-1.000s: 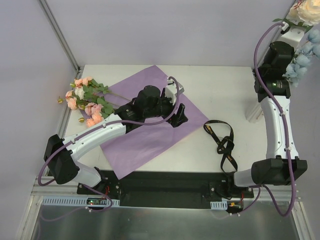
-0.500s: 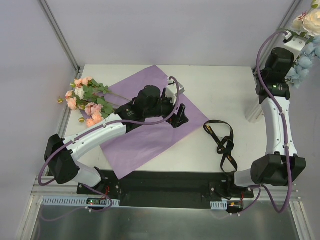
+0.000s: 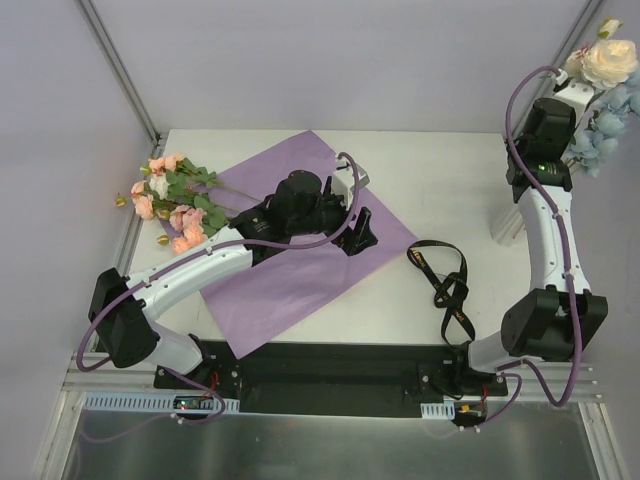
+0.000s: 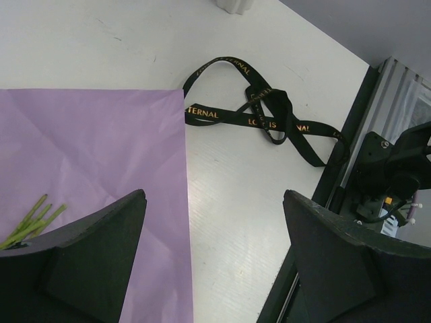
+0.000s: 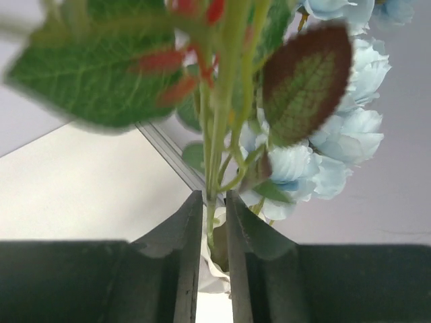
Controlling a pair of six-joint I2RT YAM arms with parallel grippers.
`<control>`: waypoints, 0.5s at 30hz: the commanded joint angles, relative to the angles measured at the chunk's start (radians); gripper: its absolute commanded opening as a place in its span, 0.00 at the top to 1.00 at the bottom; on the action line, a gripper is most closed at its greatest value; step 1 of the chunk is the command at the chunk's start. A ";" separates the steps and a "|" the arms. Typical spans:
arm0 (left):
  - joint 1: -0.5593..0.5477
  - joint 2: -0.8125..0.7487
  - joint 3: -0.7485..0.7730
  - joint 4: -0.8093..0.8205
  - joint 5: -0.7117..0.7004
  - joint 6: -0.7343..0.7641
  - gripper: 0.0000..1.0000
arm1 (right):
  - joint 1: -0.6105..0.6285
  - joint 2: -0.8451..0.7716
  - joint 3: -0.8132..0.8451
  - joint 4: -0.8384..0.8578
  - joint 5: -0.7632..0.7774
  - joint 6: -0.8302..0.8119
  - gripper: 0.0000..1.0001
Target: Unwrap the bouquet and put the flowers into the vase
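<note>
Flowers (image 3: 168, 203) in peach-pink lie at the far left edge of the table (image 3: 440, 170), blooms outward and stems running right onto the purple paper (image 3: 290, 275). Their long axis points almost straight at your left gripper (image 3: 358, 228). That gripper hangs wide open and empty over the sheet's right corner. In its wrist view the green stem tips (image 4: 30, 219) show low on the left, beside the left finger. The bunch therefore sits back and to the left of the claw, and your left arm is by far the nearer.

Across the table, your right gripper (image 5: 214, 198) is raised at the right edge among the cream and blue flowers (image 3: 605, 90). Its jaws stand narrow with a thin stem upright between them; whether they pinch it or merely flank it cannot be told. The vase (image 3: 507, 228) stands below that arm, mostly hidden. The black ribbon (image 3: 445, 280) lies loose between the arms, well apart from both bunches.
</note>
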 commanded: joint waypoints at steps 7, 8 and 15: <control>-0.004 -0.007 0.039 0.016 0.040 -0.007 0.18 | -0.002 -0.040 0.079 -0.156 -0.024 0.080 0.31; -0.004 -0.011 0.039 0.016 0.037 -0.006 0.18 | 0.000 -0.051 0.078 -0.170 -0.034 0.083 0.29; 0.009 -0.031 0.036 0.009 -0.020 0.017 0.16 | 0.058 -0.180 0.029 -0.308 0.026 0.125 0.11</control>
